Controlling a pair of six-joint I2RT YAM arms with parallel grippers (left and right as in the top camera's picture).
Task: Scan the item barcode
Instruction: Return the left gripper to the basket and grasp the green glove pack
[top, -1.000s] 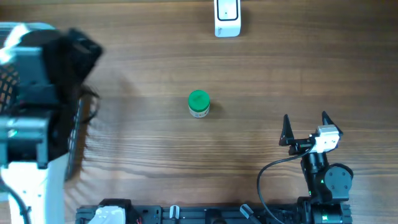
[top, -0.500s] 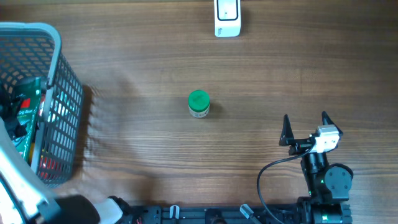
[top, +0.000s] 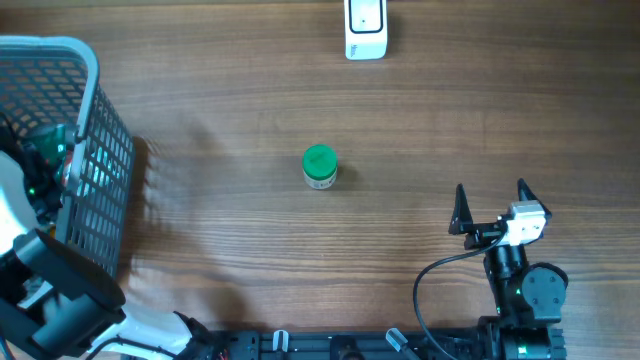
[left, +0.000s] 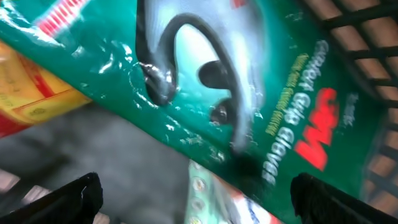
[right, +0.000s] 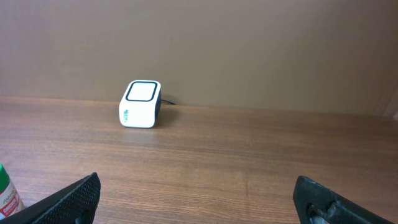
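Observation:
A white barcode scanner (top: 365, 30) stands at the far edge of the table and also shows in the right wrist view as a white barcode scanner (right: 140, 104). A small bottle with a green lid (top: 319, 166) stands upright mid-table. My left gripper (left: 198, 198) is open inside the grey wire basket (top: 95, 120), close above a green glossy package (left: 249, 93) of 3M gloves. It holds nothing. A yellow and red pack (left: 37, 102) lies beside that package. My right gripper (top: 490, 205) is open and empty, right of the bottle.
The basket takes up the table's left edge, with my left arm (top: 45, 270) reaching into it from the near side. A black cable (top: 430, 275) loops by the right arm's base. The bottle's edge (right: 6, 190) shows at the left of the right wrist view.
The left arm, which covered the basket a second ago, has swung toward the near left corner and dipped its gripper into the basket. The right arm, bottle and scanner have not moved.

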